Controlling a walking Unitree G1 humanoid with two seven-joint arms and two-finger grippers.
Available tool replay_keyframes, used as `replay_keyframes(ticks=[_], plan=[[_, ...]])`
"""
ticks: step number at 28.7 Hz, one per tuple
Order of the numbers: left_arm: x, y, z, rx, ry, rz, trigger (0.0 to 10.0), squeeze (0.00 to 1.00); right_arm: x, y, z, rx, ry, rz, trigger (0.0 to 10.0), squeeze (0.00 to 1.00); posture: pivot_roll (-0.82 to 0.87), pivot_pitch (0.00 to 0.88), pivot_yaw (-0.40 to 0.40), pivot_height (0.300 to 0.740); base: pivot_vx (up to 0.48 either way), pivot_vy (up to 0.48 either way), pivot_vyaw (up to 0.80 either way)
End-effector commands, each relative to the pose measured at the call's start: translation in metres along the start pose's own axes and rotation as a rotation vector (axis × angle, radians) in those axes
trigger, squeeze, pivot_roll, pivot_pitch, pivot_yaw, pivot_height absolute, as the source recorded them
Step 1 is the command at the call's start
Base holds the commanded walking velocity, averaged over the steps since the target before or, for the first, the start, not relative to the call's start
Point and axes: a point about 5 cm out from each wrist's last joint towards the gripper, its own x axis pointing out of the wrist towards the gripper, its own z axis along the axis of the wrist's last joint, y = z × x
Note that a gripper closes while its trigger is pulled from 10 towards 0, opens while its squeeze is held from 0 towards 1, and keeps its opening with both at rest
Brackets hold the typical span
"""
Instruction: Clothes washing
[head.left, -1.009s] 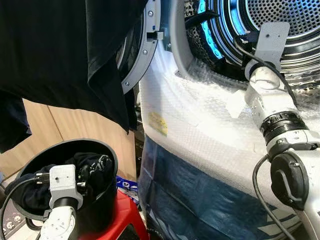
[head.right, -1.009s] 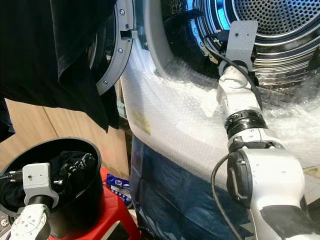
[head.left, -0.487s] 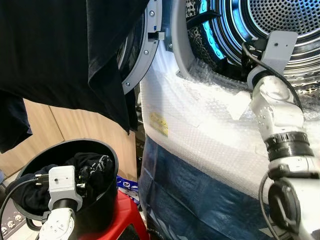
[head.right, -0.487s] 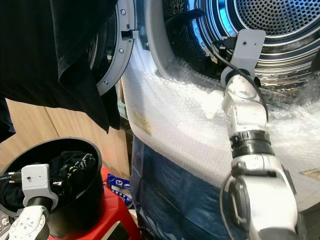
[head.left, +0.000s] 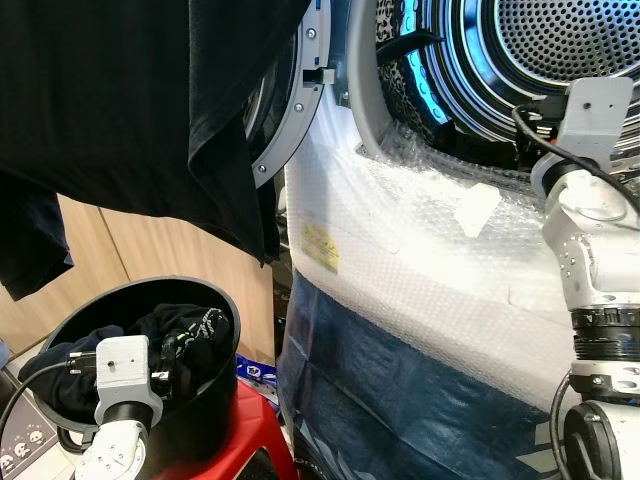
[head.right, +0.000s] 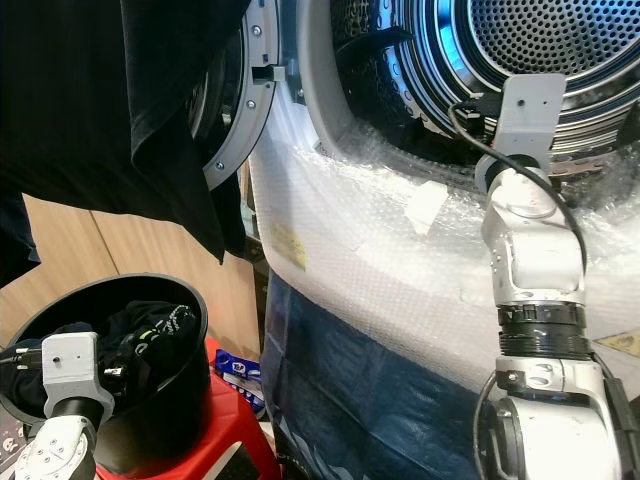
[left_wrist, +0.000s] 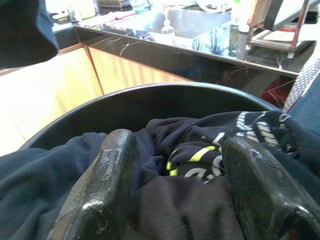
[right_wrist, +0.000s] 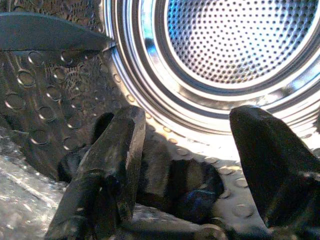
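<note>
Several dark garments (head.left: 150, 340) lie heaped in the black bucket (head.left: 215, 400) nearest me, on the red stool (head.left: 250, 440), so most of the load, as I judge it, is not yet in the machine. My left gripper (left_wrist: 170, 195) hangs just over that heap with its fingers spread wide and nothing between them; a piece with yellow and white lettering (left_wrist: 200, 160) lies right below.

Past the bucket stands the washing machine, its front wrapped in bubble film (head.left: 420, 270) and blue plastic (head.left: 400, 400). Its door (head.left: 290, 120) is swung open, and a large black cloth (head.left: 130, 110) hangs in front of it.

Farther on, my right gripper (right_wrist: 185, 165) reaches through the opening into the drum (right_wrist: 225, 45), fingers wide apart and holding nothing. At least one dark item (right_wrist: 180, 185) rests on the drum floor just below them, so I take one delivery as done. What seems left is fetching the rest from the bucket, then shutting the door.
</note>
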Motion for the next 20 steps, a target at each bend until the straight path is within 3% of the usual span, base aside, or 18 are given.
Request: replay_keyframes(ticks=[1, 5, 7, 12, 13, 14, 15, 16, 20], plan=[[-0.001, -0.001, 0.003, 0.009, -0.002, -0.011, 10.0, 0.0, -0.005, -0.012, 0.008, -0.032, -0.024, -0.019, 10.0, 0.0, 0.06, 0.0, -0.01, 0.74, 0.0, 0.0, 0.0], [-0.001, 0.0, 0.002, 0.013, 0.0, -0.016, 10.0, 0.0, -0.011, -0.026, 0.022, -0.105, -0.09, -0.032, 10.0, 0.0, 0.05, 0.0, -0.002, 0.74, 0.0, 0.0, 0.0], [0.002, 0.0, 0.005, 0.015, -0.004, -0.021, 10.0, 0.0, -0.019, -0.024, 0.033, -0.112, -0.179, 0.069, 10.0, 0.0, 0.05, 0.0, 0.0, 0.74, 0.0, 0.0, 0.0], [0.001, 0.001, 0.004, 0.016, -0.005, -0.019, 10.0, 0.0, -0.04, 0.006, 0.037, 0.122, -0.257, 0.363, 10.0, 0.0, 0.04, 0.0, 0.003, 0.74, 0.0, 0.0, 0.0], [0.001, 0.002, 0.006, 0.011, -0.016, -0.009, 10.0, 0.0, -0.05, 0.019, 0.042, 0.168, -0.304, 0.483, 10.0, 0.0, 0.04, 0.005, 0.003, 0.74, 0.0, 0.0, 0.0], [0.001, 0.003, 0.007, 0.008, -0.026, -0.001, 10.0, 0.0, -0.057, 0.028, 0.046, 0.179, -0.348, 0.57, 10.0, 0.0, 0.04, 0.005, 0.003, 0.74, 0.0, 0.0, 0.0], [0.001, 0.003, 0.007, 0.008, -0.026, -0.001, 10.0, 0.0, -0.057, 0.028, 0.046, 0.179, -0.348, 0.57, 10.0, 0.0, 0.04, 0.005, 0.003, 0.74, 0.0, 0.0, 0.0], [0.003, 0.005, 0.01, 0.007, -0.038, 0.01, 10.0, 0.0, -0.082, 0.05, 0.046, 0.189, -0.434, 0.831, 10.0, 0.0, 0.04, 0.007, 0.001, 0.74, 0.0, 0.0, 0.0], [0.004, 0.008, 0.012, 0.008, -0.047, 0.028, 10.0, 0.0, -0.106, 0.066, 0.043, 0.26, -0.453, 1.043, 10.0, 0.0, 0.05, 0.001, -0.006, 0.74, 0.0, 0.0, 0.0]])
